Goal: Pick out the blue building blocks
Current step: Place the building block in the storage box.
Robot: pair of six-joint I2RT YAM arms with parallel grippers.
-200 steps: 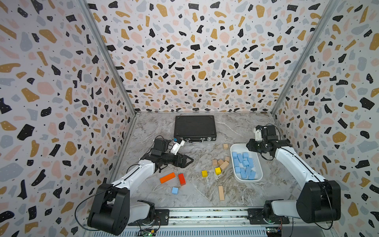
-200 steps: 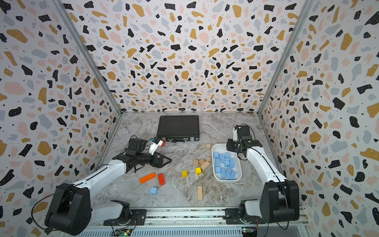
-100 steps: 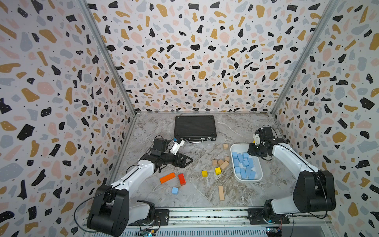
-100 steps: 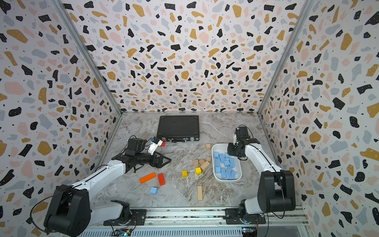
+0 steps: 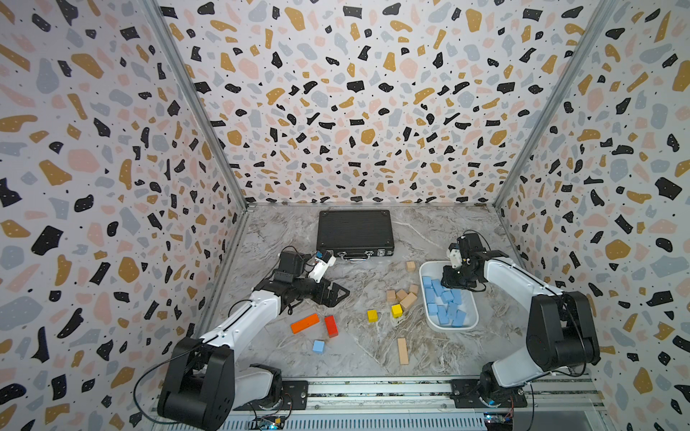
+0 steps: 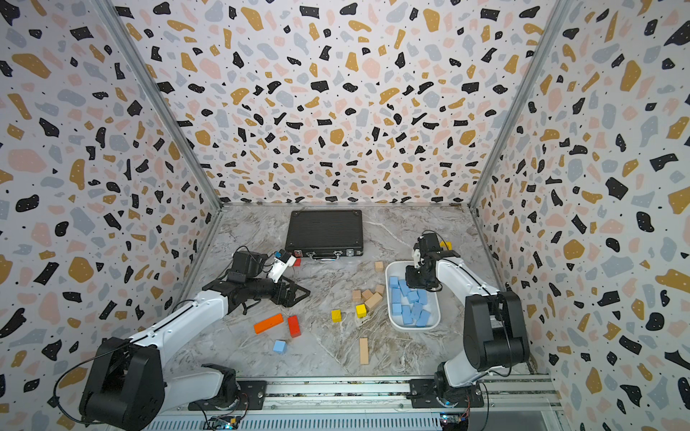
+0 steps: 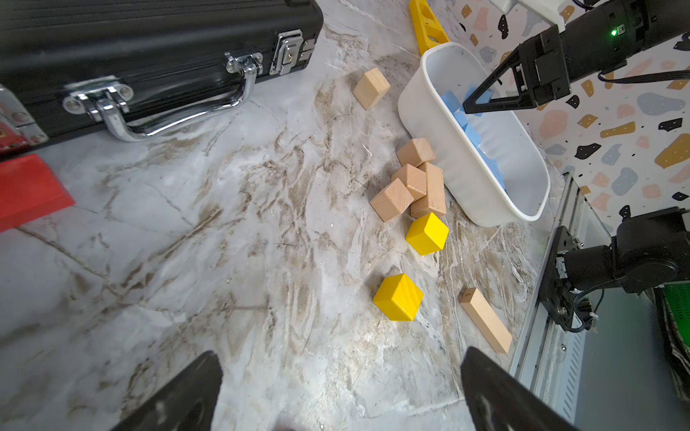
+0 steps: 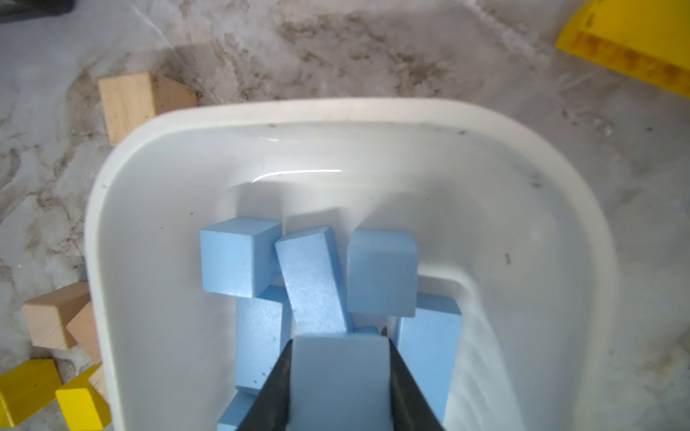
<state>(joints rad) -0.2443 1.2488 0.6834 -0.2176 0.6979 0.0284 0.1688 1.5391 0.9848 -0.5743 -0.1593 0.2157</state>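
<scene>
**One blue cube (image 5: 318, 346) outside the tub (image 5: 453, 329)**

In both top views the blue building blocks (image 5: 444, 304) lie heaped in the white tub at the right of the desk (image 5: 373, 358). The blue cube sits alone at the near left, just near of a red bar (image 5: 330, 326) and an orange bar (image 5: 305, 323). The right pincer (image 5: 451, 284) hangs over the tub's far end. The left pincer (image 5: 341, 296) hovers left of centre, near of a black case (image 5: 354, 233).

The left wrist view shows the left pincer (image 7: 339, 358) spread wide with nothing between its fingers, above bare desk. Two yellow cubes (image 7: 398, 297) and a cluster of tan blocks (image 7: 410, 183) lie beside the tub.

The right wrist view shows the right pincer (image 8: 338, 337) narrowed onto a blue block (image 8: 338, 384). Both fingers press against its sides, above the blocks lying in the tub.
</scene>
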